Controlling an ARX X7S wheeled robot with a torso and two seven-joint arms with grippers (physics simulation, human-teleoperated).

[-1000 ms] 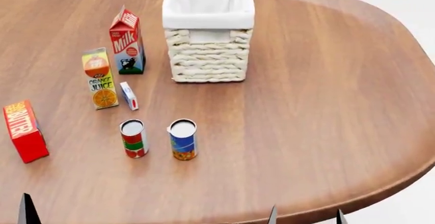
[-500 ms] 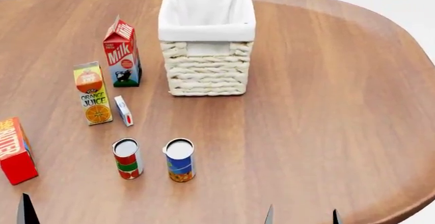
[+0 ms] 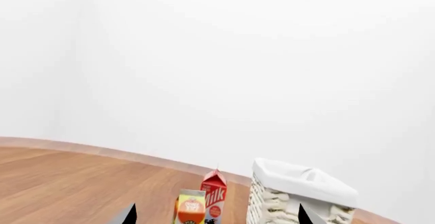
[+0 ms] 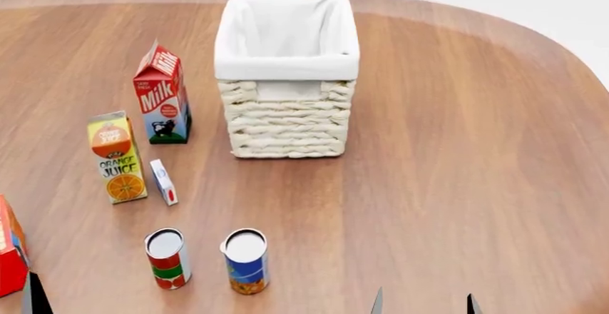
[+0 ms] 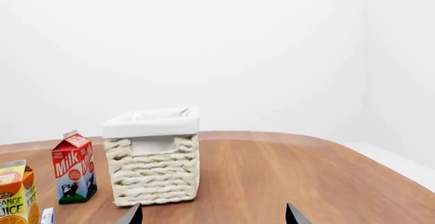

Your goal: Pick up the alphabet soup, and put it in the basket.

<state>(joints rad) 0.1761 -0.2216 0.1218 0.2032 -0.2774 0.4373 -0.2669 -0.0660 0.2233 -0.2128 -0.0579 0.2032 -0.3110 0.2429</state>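
The alphabet soup [image 4: 245, 260], a small can with a blue and yellow label, stands upright near the table's front edge in the head view. Neither wrist view shows it. The cream wicker basket [image 4: 285, 125] with white lining stands farther back, straight behind the can, and appears empty. My right gripper [image 4: 423, 305] is open at the bottom edge, to the right of the can and apart from it. Of my left gripper, one fingertip [image 4: 36, 296] shows at the lower left. In the wrist views the left gripper [image 3: 217, 219] and right gripper [image 5: 213, 218] both stand wide apart, holding nothing.
A red-and-green can [image 4: 167, 258] stands just left of the soup. Behind it are a small white box [image 4: 164, 182], an orange juice carton [image 4: 116, 157] and a milk carton [image 4: 160, 93]. A red box [image 4: 10, 257] sits at the far left. The table's curved edge [image 4: 571, 50] runs along the right.
In the head view everything on the table has slid toward the bottom of the picture, and more of the basket's inside shows. The fingertips stay at the bottom edge. No object has moved on the table.
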